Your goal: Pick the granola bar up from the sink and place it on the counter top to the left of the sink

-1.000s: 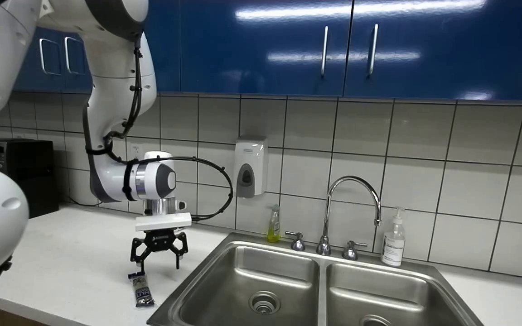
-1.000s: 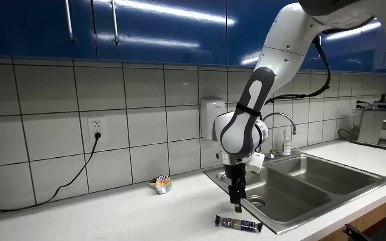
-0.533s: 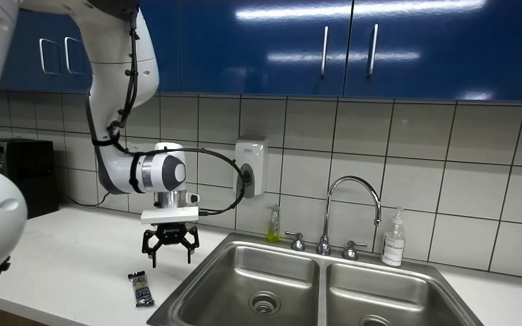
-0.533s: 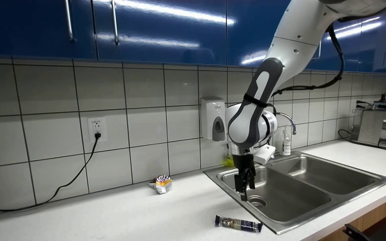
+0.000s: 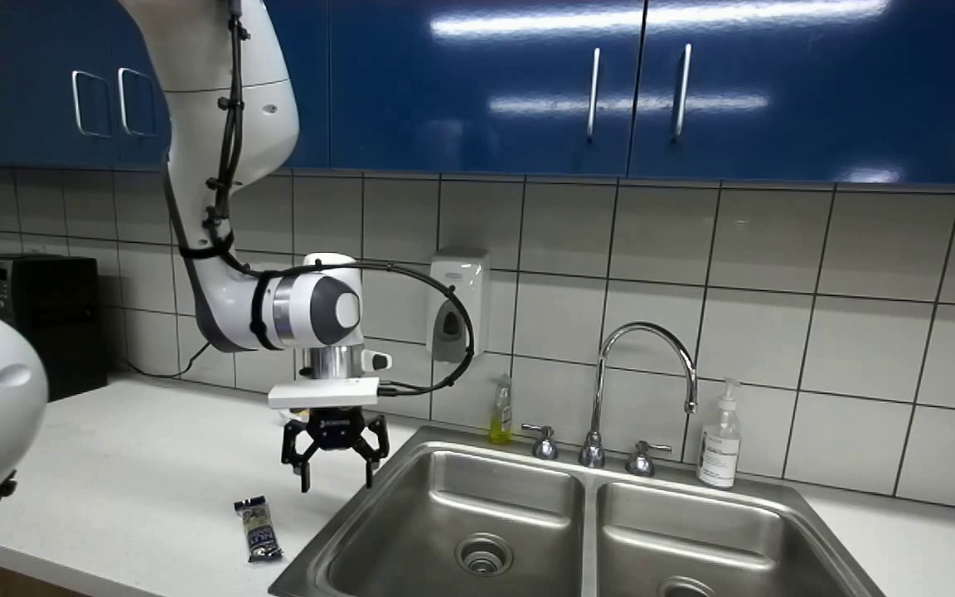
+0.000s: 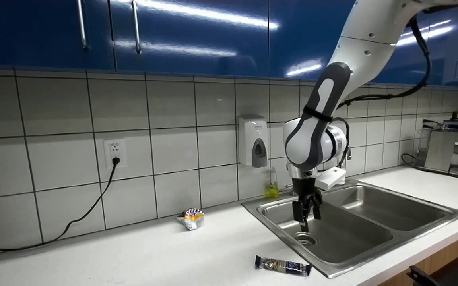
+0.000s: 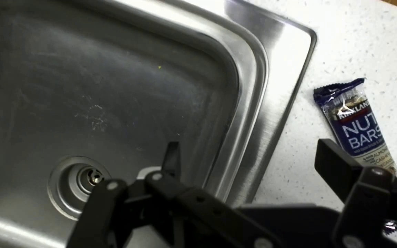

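- The black two-finger gripper (image 5: 336,481) points straight down, its jaws wide apart with nothing between them, which fits a job with nothing left to carry.
- It hangs above the left edge of the double-basin stainless steel sink (image 5: 590,531), where it can rise without brushing anything, I judge.
- The slim, dark-blue granola bar (image 7: 360,127) in its part-clear wrapper lies label up on its broad side, which should keep it from rolling. In the wrist view a finger (image 7: 336,168) overlaps it, yet both exterior views show the two apart.
- Under it is the long, flat, white counter top (image 6: 113,258); the bar sits just left of the sink's rim, the place asked for, so the placing looks done.
- The curved chrome faucet (image 5: 598,406) stands at the sink's back, in line with the divide, presumably to serve both basins.
- A small, crumpled, white-and-orange packet (image 6: 192,219) sits by the tiled wall (image 6: 173,151), well apart from the bar, probably outside the task.
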Controlling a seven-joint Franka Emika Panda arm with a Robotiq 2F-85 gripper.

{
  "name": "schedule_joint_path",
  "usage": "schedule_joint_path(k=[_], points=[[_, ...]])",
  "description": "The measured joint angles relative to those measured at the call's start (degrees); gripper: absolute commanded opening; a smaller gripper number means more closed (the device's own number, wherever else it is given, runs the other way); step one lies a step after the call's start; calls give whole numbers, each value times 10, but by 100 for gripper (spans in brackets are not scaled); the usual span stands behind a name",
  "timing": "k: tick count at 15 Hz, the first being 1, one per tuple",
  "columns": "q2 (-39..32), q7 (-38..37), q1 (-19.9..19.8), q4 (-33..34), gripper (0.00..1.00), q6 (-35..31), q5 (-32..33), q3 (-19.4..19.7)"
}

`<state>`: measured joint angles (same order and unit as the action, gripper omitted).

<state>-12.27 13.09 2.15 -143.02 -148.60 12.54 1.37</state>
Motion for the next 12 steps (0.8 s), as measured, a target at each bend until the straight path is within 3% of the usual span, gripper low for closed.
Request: schedule_joint_path(k=[12], points=[[100,-52,-23,-113,100,19,40,47]])
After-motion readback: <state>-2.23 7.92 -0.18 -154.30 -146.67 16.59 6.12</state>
